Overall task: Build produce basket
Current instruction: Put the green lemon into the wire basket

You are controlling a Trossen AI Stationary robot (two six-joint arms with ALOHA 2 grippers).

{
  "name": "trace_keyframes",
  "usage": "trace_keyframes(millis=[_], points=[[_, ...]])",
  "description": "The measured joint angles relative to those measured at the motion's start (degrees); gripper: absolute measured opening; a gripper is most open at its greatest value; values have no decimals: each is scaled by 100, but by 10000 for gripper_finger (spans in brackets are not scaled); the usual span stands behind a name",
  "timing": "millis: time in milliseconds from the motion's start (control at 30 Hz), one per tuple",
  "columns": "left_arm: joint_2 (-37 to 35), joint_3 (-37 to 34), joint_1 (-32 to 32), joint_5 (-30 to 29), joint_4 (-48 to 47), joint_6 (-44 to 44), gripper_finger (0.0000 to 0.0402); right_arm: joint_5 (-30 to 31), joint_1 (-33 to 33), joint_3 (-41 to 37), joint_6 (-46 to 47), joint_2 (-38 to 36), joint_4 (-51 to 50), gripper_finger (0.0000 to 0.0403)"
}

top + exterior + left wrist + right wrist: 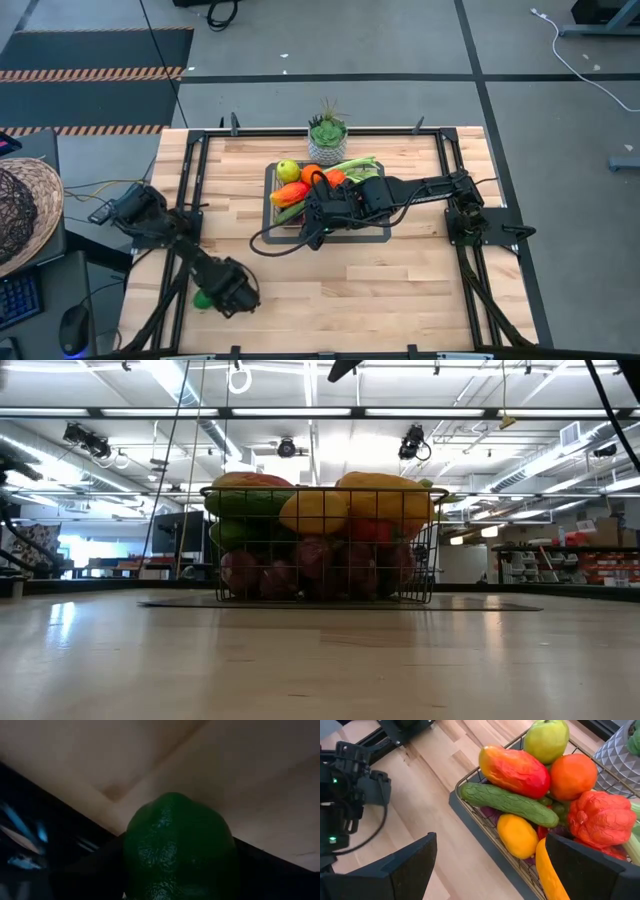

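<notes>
The wire basket stands on a dark tray at mid-table, heaped with produce: a green apple, a red-orange mango, a cucumber, an orange and a red pepper. In the low view the basket is filled to its rim. My right gripper is open over the basket's near-left corner and holds nothing. My left gripper is near the table's near-left corner, shut on a dark green fruit. My left gripper has the dark green fruit between its two fingers, one dark finger showing on each side of it. The fingers point toward the table's left edge. The fruit is at that edge; I cannot tell whether it rests on the wood.
A patterned pot with a green succulent stands just beyond the basket's far side. The dark tray rims the basket. Bare wood lies near and right of the basket. Black frame rails run along the table's sides.
</notes>
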Motion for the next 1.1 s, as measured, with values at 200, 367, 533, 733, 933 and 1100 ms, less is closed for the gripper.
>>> trace_keyframes(millis=[200,367,533,733,933,1100], points=[[-194,638,769,-861,-943,1047,281,11,-33,1,322,0,-543,375],[-453,1441,1470,-1821,-1350,1956,276,325,-52,1,562,-33,-1321,375],[-570,2346,2093,-2708,-1412,2978,273,658,-46,1,756,-333,-1412,375],[-567,3101,2780,-3400,-1121,4111,274,949,-204,1,1252,-707,-1410,375],[-569,3548,3272,-3652,-293,5357,274,893,-326,1,1386,-934,-1410,375],[-564,3584,3556,-3656,810,6055,275,839,-385,1,1596,-1140,-1410,375]])
